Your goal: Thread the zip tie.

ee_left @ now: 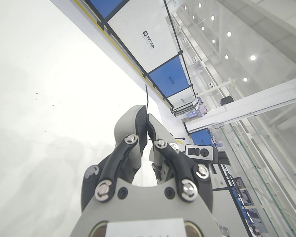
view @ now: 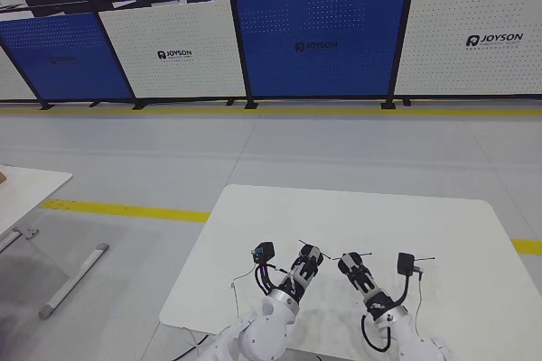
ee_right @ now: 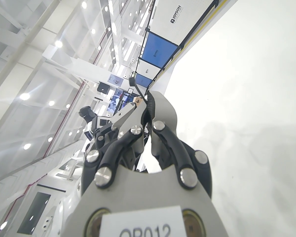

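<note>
Both grippers are held level, well above the near part of the white table (view: 370, 217), a short gap apart. My left gripper (ee_left: 146, 114) is shut on the zip tie; its thin black tail (ee_left: 146, 96) sticks straight out past the fingertips. My right gripper (ee_right: 146, 99) is shut on a black zip tie strap, whose curved end with the square head (ee_right: 132, 82) pokes out beyond the fingers. In the top view the left gripper (view: 309, 256) and right gripper (view: 347, 263) point away from the robot, with thin black tips (view: 303, 244) showing. How the strap runs between the grippers is hidden.
The table's far edge (view: 352, 191) and left edge (view: 194, 253) border open grey floor with a yellow line (view: 126, 211). Another white table (view: 18, 194) stands at the far left. Blue and white partition panels (view: 316, 45) line the back.
</note>
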You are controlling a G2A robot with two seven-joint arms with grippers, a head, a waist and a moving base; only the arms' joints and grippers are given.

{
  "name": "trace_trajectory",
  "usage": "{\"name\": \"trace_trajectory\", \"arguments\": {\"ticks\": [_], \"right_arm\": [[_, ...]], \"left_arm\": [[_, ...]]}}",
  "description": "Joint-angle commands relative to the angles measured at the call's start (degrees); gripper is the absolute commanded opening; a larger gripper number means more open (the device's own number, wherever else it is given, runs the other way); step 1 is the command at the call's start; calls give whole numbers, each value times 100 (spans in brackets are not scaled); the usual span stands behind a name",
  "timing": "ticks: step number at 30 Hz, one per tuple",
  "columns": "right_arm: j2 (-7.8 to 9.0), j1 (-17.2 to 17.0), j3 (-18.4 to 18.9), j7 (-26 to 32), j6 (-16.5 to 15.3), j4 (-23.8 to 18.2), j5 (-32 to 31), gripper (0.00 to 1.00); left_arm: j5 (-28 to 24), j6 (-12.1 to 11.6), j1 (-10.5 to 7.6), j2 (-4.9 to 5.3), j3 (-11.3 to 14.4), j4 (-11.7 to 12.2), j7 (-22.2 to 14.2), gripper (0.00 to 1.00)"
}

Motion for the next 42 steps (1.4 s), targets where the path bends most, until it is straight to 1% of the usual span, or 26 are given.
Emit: {"name": "trace_trajectory", "arguments": {"ticks": [1,9,17,24,31,42], "right_arm": [[-6,15,-2,-1,42,25,-8,0],[-28,52,-16,-11,85,82,-18,0],[-27,-48,34,-48,-23,-46,-80,0],[-51,34,-10,4,163,8,-105,0],[-78,115,-52,28,179,100,-94,0],[-100,125,-91,60,192,108,-170,0]], "left_arm": [[0,0,0,0,0,0,0,0],[0,0,0,0,0,0,0,0],[0,0,0,0,0,0,0,0],[0,0,0,0,0,0,0,0],[0,0,0,0,0,0,0,0],[0,0,0,0,0,0,0,0]]}}
